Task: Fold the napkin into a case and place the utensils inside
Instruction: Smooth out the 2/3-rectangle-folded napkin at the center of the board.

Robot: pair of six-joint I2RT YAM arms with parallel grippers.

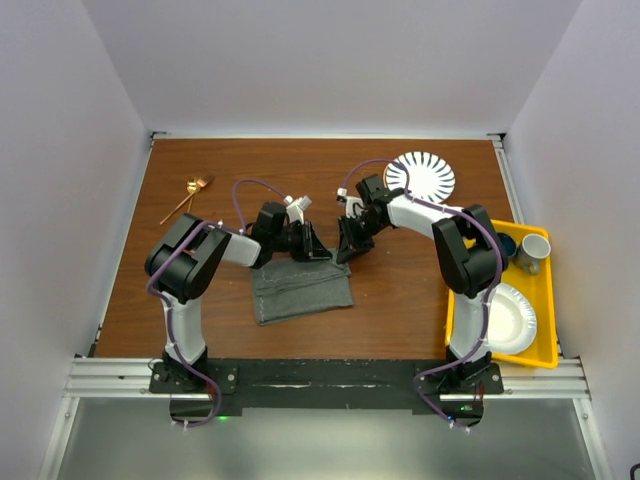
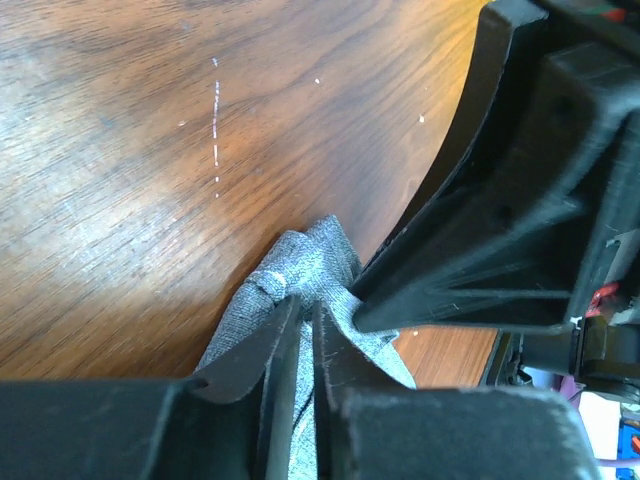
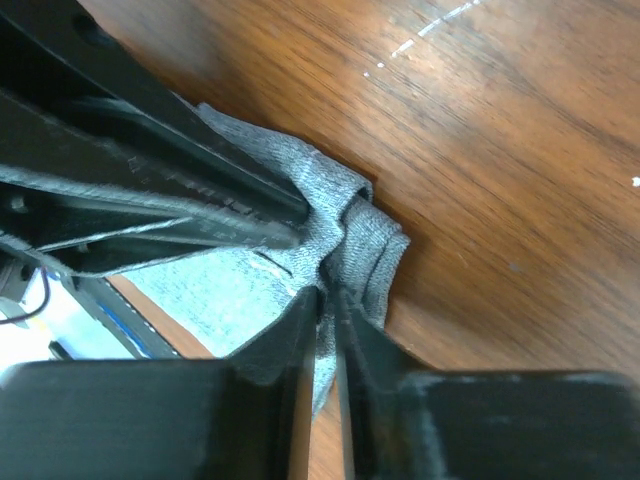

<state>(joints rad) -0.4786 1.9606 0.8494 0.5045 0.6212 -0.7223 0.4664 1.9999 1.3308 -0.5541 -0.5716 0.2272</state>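
– napkin [image 1: 300, 292]: where does it lie?
– on the wooden desk [image 1: 400, 290], between the two arms and a little toward their bases. it is a dark grey rectangle that looks folded over. its long axis runs left to right, with the right end tipped slightly away from the bases.
– and the fingers?
– both sets meet at one spot, the far right corner of the cloth. the left fingers [image 2: 245, 368] are drawn almost together, with a bunched peak of fabric in the slit between them. the right fingers [image 3: 378, 352] are also nearly pressed together and pinch the same bunch from the other side. whether the two sets touch each other i cannot tell.
– which way does the rest of the cloth run from that pinch?
– toward the bases and to the left. nearly all of it lies flat on the desk on that side, and only the corner is raised.
– what does the next move turn on?
– my judgement is that narrowing it into a case means carrying the far edge across the short axis, toward the bases. the far left corner is unheld, and the left arm is the nearer one to it.
– the utensils?
– the utensils [image 1: 188, 197], gold-copper, lie at the far left, well apart from the cloth. a striped plate [image 1: 420, 176] sits far right, and a yellow tray [image 1: 548, 310] is at the right edge.
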